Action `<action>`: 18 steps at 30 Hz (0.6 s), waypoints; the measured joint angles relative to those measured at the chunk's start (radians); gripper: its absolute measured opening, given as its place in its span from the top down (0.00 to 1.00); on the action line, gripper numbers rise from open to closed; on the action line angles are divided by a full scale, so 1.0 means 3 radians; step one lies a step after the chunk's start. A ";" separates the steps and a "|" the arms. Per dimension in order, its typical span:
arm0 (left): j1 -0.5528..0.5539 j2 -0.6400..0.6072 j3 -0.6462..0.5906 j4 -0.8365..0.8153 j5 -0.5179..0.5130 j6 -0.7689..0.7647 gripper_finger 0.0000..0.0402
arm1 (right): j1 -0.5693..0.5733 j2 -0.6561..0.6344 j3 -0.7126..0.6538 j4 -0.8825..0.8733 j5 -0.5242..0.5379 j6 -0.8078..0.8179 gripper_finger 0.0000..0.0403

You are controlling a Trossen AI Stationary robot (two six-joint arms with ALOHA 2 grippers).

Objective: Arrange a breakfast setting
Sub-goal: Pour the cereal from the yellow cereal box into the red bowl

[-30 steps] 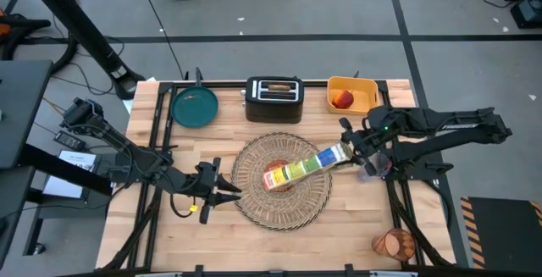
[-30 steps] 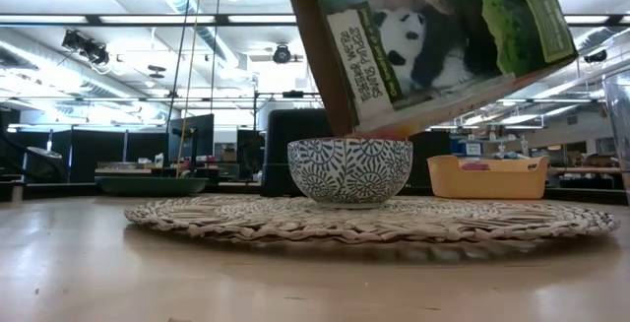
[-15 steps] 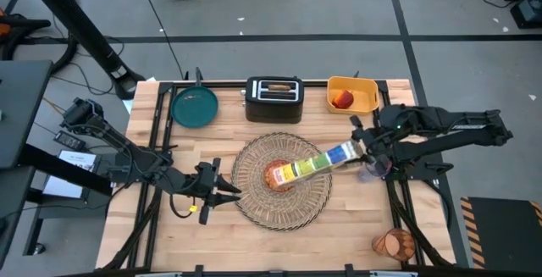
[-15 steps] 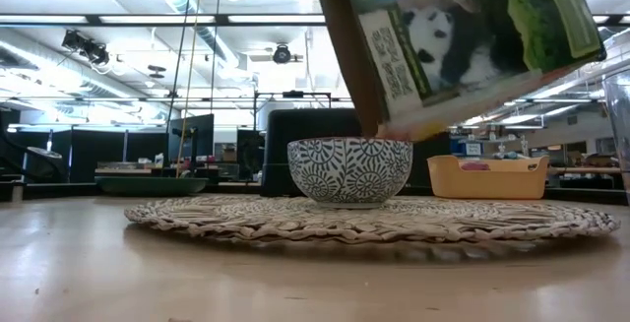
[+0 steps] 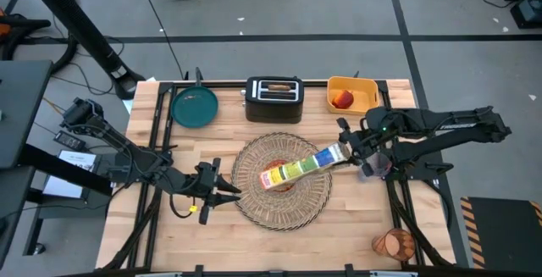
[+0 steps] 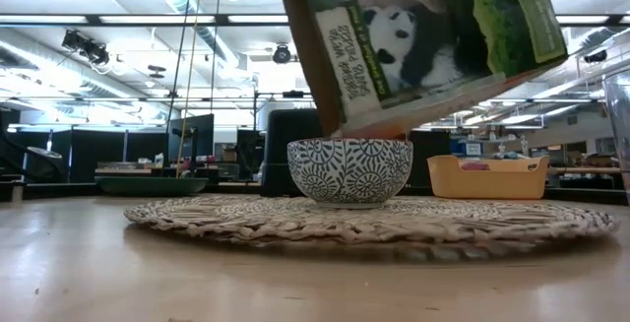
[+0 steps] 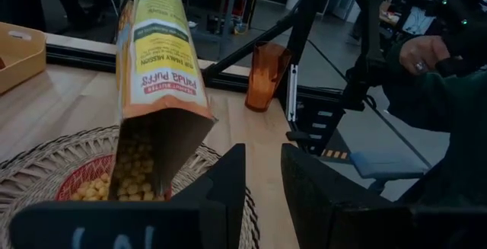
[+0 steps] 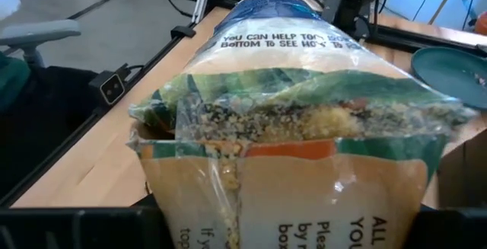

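A small patterned cereal bowl stands on the round woven placemat at mid-table. It holds cereal puffs. My right gripper is shut on a colourful cereal box, tilted with its open mouth down over the bowl. My left gripper is open and empty at the placemat's left edge. The teal plate lies at the far left. The red fruit sits in the yellow bin. The orange tumbler stands at the near right corner. The blue spoon is out of view. My right gripper holds the cereal box by its closed bottom end, coming from the table's right side. The box slants down toward the left, lifted clear, with its open mouth just above the bowl. The box itself hides the fingers in the right wrist view.
The black toaster stands at the far middle and the yellow bin to its right. A clear cup stands under my right arm. A person's hand shows beyond the table's right side.
My right gripper has gone a little toward the table's right edge and then back toward the left, taking the cereal box with it. The box's mouth has swung right and back over the bowl, staying tilted down.
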 joint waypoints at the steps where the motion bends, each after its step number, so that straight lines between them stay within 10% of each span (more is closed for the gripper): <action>1: -0.0001 0.0000 0.0000 0.0000 0.0000 -0.0001 0.77 | 0.0000 0.0002 0.0000 -0.0002 0.0002 -0.0007 0.57; 18: 0.0000 0.0000 0.0000 0.0000 0.0000 -0.0003 0.77 | -0.0003 -0.0164 0.0000 -0.0292 0.0250 0.0002 0.57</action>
